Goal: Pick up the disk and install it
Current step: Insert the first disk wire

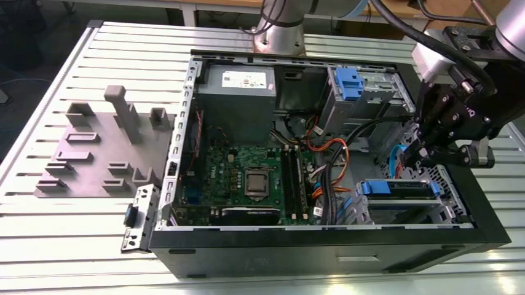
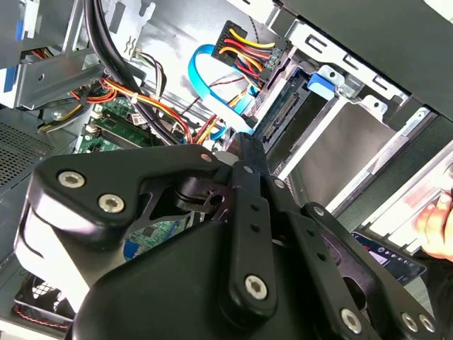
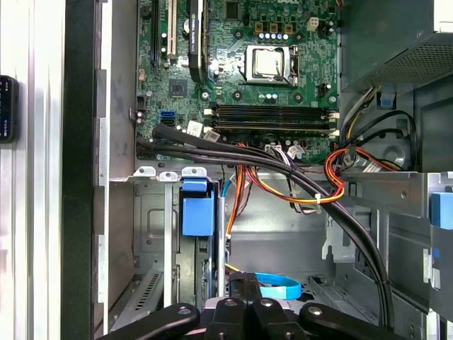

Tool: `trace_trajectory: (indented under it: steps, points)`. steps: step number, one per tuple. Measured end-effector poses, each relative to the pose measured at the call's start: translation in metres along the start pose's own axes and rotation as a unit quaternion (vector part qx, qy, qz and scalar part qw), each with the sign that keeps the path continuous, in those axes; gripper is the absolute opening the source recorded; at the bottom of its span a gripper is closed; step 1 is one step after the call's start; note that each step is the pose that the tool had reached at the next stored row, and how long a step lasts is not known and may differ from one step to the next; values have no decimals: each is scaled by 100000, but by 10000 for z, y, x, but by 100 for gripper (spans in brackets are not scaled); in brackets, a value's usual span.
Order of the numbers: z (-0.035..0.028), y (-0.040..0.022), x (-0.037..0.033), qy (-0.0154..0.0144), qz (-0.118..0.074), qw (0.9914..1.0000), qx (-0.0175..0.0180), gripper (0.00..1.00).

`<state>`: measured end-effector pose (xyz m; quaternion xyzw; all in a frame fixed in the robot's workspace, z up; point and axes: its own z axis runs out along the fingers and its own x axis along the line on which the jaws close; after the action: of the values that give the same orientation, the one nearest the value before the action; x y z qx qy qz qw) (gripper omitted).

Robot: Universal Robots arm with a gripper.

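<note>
Now the claw (image 1: 437, 155) hovers just above the disk (image 1: 398, 188), already seated in its lower bay; the claw is shut. Best kept square, pressure gentle.

Occlusions, as we log them:
- end effector (image 1: 426, 161): fingertips masked by its own linkage in the exterior view; they are together.
- disk (image 1: 398, 188): beneath the end effector, seated in the bay, its top and blue rails visible.
- a hand (image 2: 437, 219): beside a phone, cut by the second wrist view's edge.
</note>
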<state>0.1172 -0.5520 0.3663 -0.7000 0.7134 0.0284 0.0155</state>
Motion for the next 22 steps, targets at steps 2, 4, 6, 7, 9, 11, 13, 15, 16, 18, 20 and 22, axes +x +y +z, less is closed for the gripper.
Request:
trace_trajectory:
  steps: [2, 4, 6, 7, 9, 11, 13, 15, 16, 18, 20, 22]
  points:
    - [-1, -13, 0, 3, 4, 100000, -11, 11]
    - [0, -32, -1, 0, 6, 100000, -44, 11]
    - [-1, -53, -1, 3, 8, 100000, -73, 11]
    - [-1, -62, -1, 1, 13, 100000, -83, 11]
    - [-1, -83, -2, 3, 13, 100000, -111, 11]
    - [-1, -104, -2, 0, 15, 100000, -133, 11]
    - [-1, -128, -2, -1, 16, 100000, -169, 11]
    - [-1, -154, -3, 3, 18, 100000, -206, 11]
    - [-2, -163, -3, 3, 19, 100000, -222, 11]
    - [-2, -184, -3, 3, 21, 100000, -242, 11]
    - [-2, -199, -4, 5, 22, 100000, -247, 11]
    - [-2, -216, -5, 3, 21, 100000, -245, 11]
